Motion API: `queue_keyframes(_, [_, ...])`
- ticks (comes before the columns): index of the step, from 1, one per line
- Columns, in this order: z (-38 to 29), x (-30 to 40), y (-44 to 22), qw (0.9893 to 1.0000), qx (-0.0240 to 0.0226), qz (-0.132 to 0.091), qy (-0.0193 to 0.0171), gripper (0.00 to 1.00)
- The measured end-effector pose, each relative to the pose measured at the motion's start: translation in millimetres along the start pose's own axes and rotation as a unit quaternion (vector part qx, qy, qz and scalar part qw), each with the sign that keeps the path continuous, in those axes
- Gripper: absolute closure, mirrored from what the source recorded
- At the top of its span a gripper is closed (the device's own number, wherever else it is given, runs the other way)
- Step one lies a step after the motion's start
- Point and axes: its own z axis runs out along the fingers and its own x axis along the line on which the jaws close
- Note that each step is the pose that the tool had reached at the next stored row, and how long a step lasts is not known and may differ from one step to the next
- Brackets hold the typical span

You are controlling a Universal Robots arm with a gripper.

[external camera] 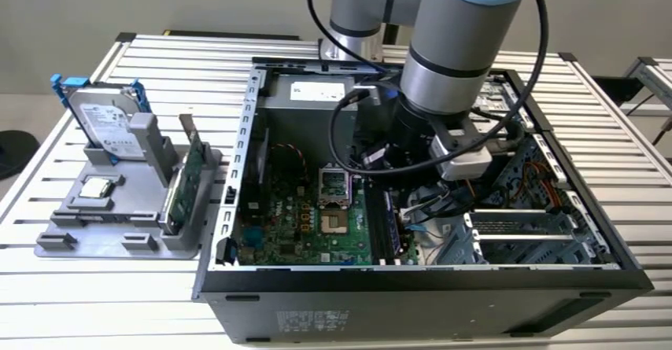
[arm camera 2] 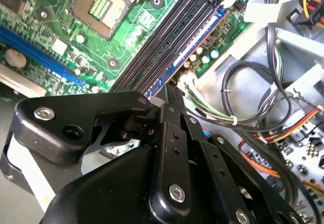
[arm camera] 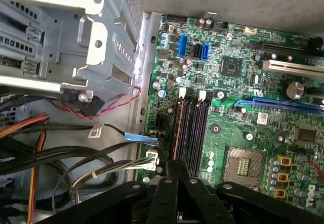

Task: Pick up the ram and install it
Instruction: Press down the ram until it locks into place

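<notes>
- Jaws of the gripper (arm camera 2: 172, 91) were drawn narrow in the second wrist view, with the tips over the near end of the memory slots (arm camera 2: 167, 42). A grip on the ram could not be confirmed.
- First wrist view: the slots' long axis ran straight away from the fingertips (arm camera: 177, 168).
- Exterior view: the ram (external camera: 391, 224) stood edge-up along the slots, directly below the wrist, inside the case (external camera: 420, 287).

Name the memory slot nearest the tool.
The outermost memory slot, along the motherboard's edge beside the loose cables; the tool sits at its end, while the other three lie toward the CPU socket.
</notes>
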Motion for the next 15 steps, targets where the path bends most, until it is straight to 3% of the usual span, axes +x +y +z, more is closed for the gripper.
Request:
queue_keyframes(7, [1.0,-0.4,-0.1,0.9991,-0.0006,-0.043,0.0022,1.0])
queue_keyframes(15, [2.1,-0.8,-0.2,0.9963,-0.0012,-0.086,0.0045,1.0])
